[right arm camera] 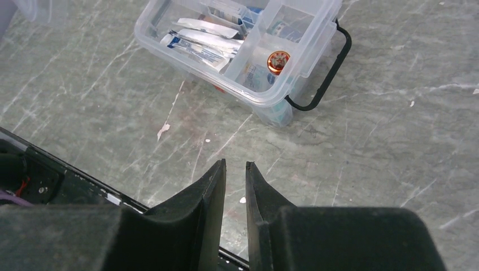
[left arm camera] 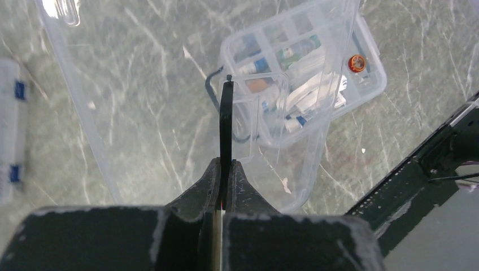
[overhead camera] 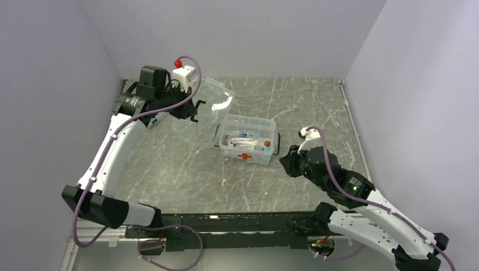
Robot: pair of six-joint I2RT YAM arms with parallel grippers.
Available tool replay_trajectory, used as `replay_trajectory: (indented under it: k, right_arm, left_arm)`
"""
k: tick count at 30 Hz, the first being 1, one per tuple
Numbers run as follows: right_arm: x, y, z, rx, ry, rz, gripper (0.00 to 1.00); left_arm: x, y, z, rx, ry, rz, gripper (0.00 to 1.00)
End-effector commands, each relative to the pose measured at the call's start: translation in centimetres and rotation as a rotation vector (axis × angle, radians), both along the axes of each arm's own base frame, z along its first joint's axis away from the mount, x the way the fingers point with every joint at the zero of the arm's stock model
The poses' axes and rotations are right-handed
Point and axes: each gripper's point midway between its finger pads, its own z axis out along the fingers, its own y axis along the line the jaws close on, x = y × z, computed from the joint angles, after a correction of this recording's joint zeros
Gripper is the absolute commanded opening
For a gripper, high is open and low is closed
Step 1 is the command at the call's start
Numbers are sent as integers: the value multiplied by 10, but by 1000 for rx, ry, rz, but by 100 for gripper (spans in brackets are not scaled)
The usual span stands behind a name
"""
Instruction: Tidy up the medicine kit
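Pale lilac walls (overhead camera: 237, 34) enclose a grey-green marbled table (overhead camera: 316, 107). At frame centre stands the open medicine kit (overhead camera: 247, 140). At its upper left, the left pincer (left arm camera: 226, 166) is pinched tight on the dark handle of the raised clear lid (left arm camera: 141, 84). At lower right, the right pincer (right arm camera: 234, 165) is narrowly parted and holds nothing.

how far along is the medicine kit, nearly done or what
Not done yet: the medicine kit sits open with packets and small items lying in its compartments.
In hand: the left fingers are clamped on the clear lid, held up off the tub toward its left rear.
Left: the lid is not yet on the tub. The right fingers hang empty, slightly apart, on the tub's handle side.
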Motion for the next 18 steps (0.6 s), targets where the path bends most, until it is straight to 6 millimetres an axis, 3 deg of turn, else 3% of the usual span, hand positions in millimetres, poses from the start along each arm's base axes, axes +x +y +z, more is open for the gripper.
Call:
replay_trajectory:
  k: [1,12,18]
  right_arm:
    - [-4,-12,28,36,-57,-20,22]
    - [-27,-23,67,124,-137,55,27]
    - [-35,-28,70,138,-146,70,27]
  left_arm:
    - [14,-18,28,59,-143,-116,0]
    - [18,-93,9,201,-201,-438,0]
    - [5,-124,0,276,-276,-625,0]
